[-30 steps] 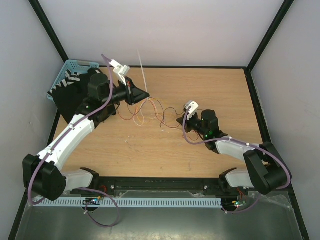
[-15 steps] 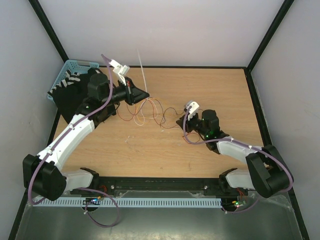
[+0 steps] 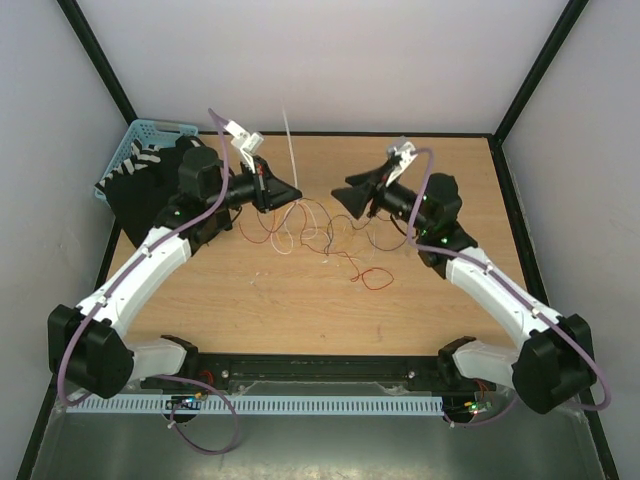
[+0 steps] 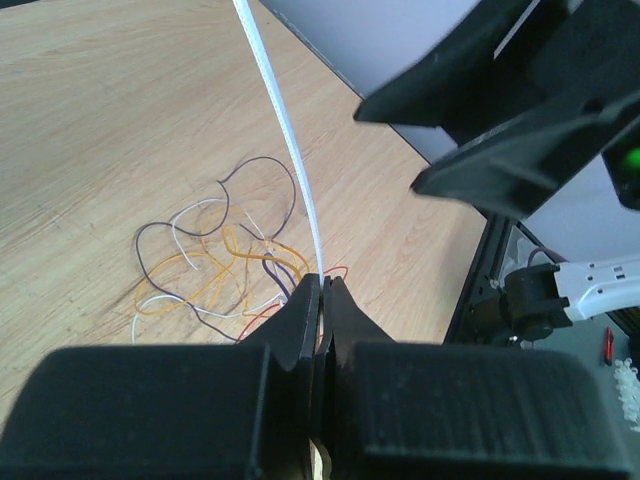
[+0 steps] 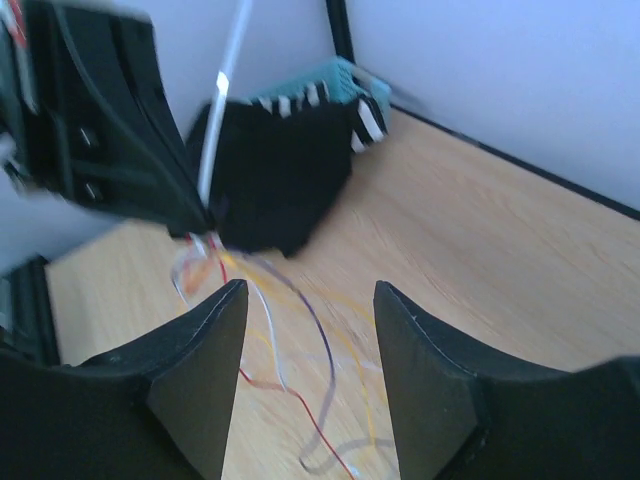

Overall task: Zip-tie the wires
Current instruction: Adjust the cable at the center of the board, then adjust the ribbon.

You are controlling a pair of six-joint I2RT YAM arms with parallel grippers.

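Basket [image 3: 140, 130] sits near left gripper [image 4: 323, 280] clamping zip tie [image 4: 290, 140]; right gripper [image 5: 310, 290] gapes near wires [image 4: 215, 270].

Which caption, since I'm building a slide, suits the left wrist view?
Left gripper shut on the white zip tie above the tangled wires, open right gripper facing it.

Probably robotics lab: white-panelled enclosure [image 3: 330, 60], wooden table [image 3: 300, 310], 2 mounted arms [image 3: 150, 265]
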